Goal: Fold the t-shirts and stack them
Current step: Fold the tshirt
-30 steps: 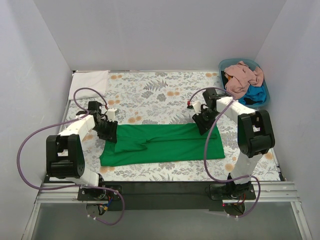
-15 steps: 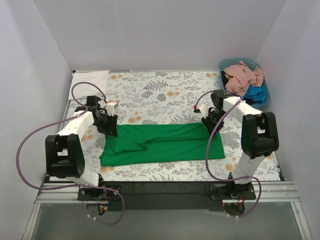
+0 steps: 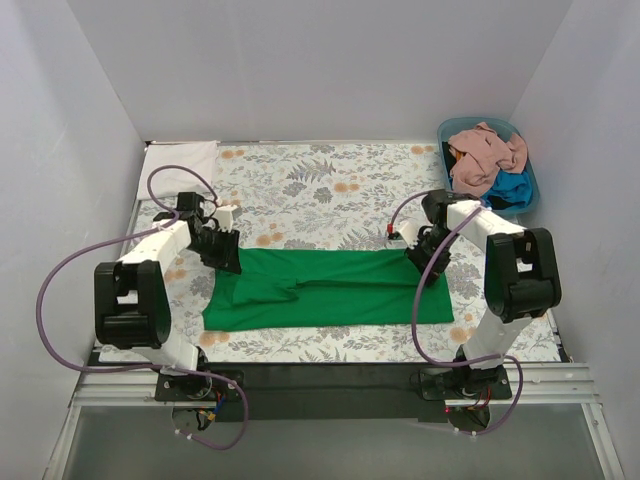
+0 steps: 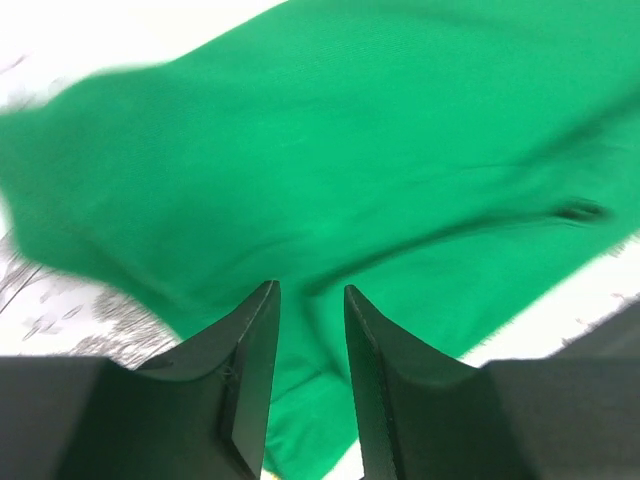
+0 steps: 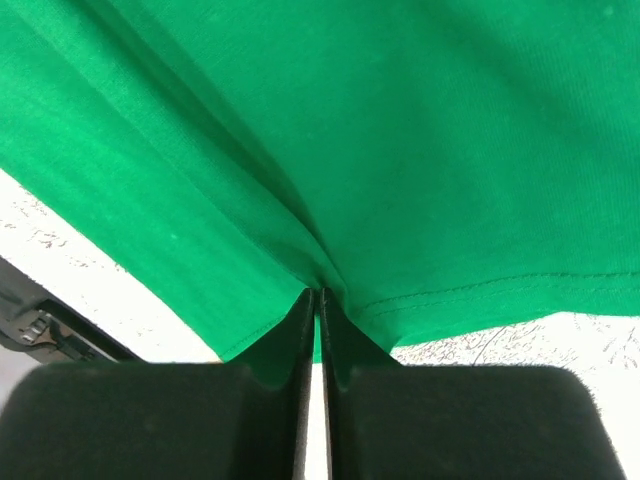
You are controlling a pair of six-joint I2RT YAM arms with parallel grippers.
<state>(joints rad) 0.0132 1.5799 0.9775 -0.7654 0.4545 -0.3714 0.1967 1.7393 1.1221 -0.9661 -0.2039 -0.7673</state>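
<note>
The green t-shirt [image 3: 330,290] lies in a long folded band across the floral table covering [image 3: 310,190], between the arms. The right gripper [image 5: 317,292] is clenched on its right-end hem — the left gripper [image 4: 310,290] sits at the other end, jaws slightly apart over the cloth, grasp impossible to tell.

Both arms stretched forward, wrists angled down, left gripper [image 4: 308,292] narrowly parted, right gripper [image 5: 317,292] pressed together, green t-shirt [image 5: 420,150] pinched at its tips.
</note>
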